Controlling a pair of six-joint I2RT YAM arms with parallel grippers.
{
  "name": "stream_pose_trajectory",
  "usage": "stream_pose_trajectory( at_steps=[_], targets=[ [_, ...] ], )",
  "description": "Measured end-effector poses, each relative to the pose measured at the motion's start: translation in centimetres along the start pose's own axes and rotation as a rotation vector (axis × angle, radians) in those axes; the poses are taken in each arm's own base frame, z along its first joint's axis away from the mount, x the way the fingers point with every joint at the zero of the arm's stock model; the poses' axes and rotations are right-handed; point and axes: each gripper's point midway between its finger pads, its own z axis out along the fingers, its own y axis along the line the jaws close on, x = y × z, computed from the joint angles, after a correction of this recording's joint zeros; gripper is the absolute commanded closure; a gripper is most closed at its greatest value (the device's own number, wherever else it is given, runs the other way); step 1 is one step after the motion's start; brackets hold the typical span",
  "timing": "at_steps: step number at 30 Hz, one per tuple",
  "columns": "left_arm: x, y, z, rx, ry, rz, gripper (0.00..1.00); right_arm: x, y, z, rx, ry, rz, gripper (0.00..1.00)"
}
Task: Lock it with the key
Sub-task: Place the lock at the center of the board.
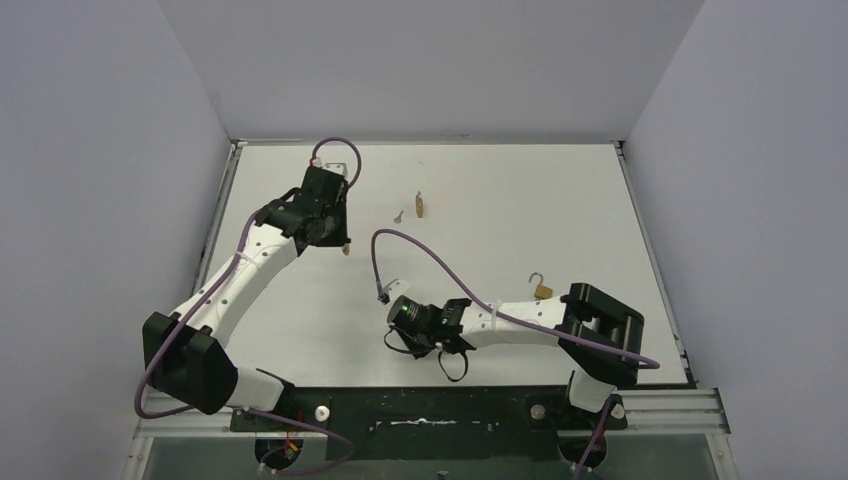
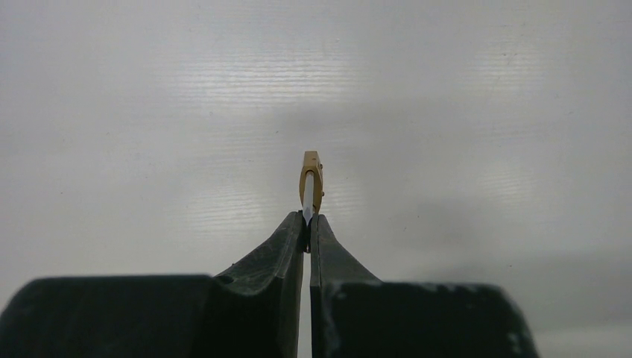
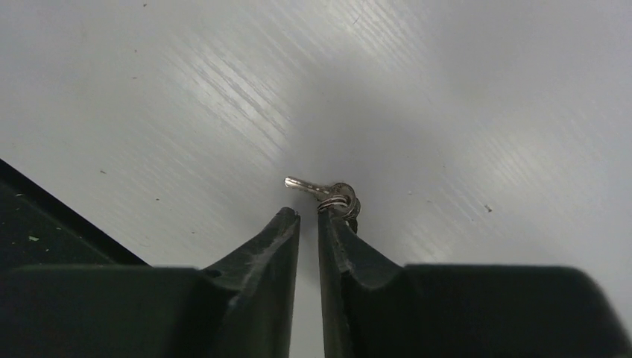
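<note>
My left gripper (image 2: 308,218) is shut on a small brass padlock (image 2: 312,179), which sticks out edge-on past the fingertips. In the top view that gripper (image 1: 343,246) hangs over the left middle of the table. A silver key on a ring (image 3: 328,195) lies on the table just beyond my right gripper (image 3: 308,216). Its ring touches the tip of the right finger (image 3: 333,224). The jaws stand a narrow gap apart with only table showing between them. In the top view the right gripper (image 1: 393,342) is low near the front edge; the key is hidden there.
Another brass padlock (image 1: 421,205) and a small key (image 1: 398,215) lie at the middle back of the white table (image 1: 520,200). A padlock with a raised shackle (image 1: 541,290) sits beside the right arm. The dark front rail (image 3: 45,224) is close to the right gripper's left.
</note>
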Motion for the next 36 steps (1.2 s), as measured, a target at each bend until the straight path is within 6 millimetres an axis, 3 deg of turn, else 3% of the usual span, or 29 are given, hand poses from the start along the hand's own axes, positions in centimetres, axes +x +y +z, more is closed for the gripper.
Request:
stream_pose_trajectory(
  at_steps=[3,10,12,17,18,19,20,23,30,36],
  targets=[
    [-0.3,0.1,-0.4,0.005,-0.013,-0.005,1.0,-0.1,0.3,0.1,-0.011,-0.007,0.014,1.0],
    [-0.4,0.0,-0.7,0.017,-0.017,-0.008,1.0,-0.4,-0.8,0.2,0.002,-0.013,0.048,1.0],
    [-0.3,0.0,-0.7,0.018,-0.016,-0.008,1.0,-1.2,-2.1,-0.3,0.016,-0.027,0.072,1.0],
    [-0.3,0.0,-0.7,0.02,-0.016,-0.008,1.0,-5.7,-7.2,-4.2,0.074,-0.166,0.151,1.0],
    [-0.3,0.0,-0.7,0.021,-0.016,-0.008,1.0,-6.4,-7.8,-5.0,0.084,-0.192,0.153,0.92],
    [-0.3,0.0,-0.7,0.022,-0.016,-0.009,1.0,-7.0,-7.9,-5.7,0.086,-0.209,0.146,0.71],
    [-0.3,-0.1,-0.7,0.023,-0.015,-0.009,1.0,-7.3,-7.8,-6.1,0.081,-0.219,0.134,0.56],
    [-0.3,-0.2,-0.7,0.028,-0.014,-0.009,1.0,-7.1,-6.6,-6.3,0.054,-0.197,0.086,0.42],
    [-0.2,-0.3,-0.7,0.037,-0.01,-0.009,1.0,-2.1,-0.4,-4.2,-0.02,-0.054,-0.093,0.5],
    [-0.2,-0.4,-0.7,0.04,-0.009,-0.008,1.0,-0.6,-0.9,-2.9,0.001,-0.002,-0.073,0.52]
  ],
)
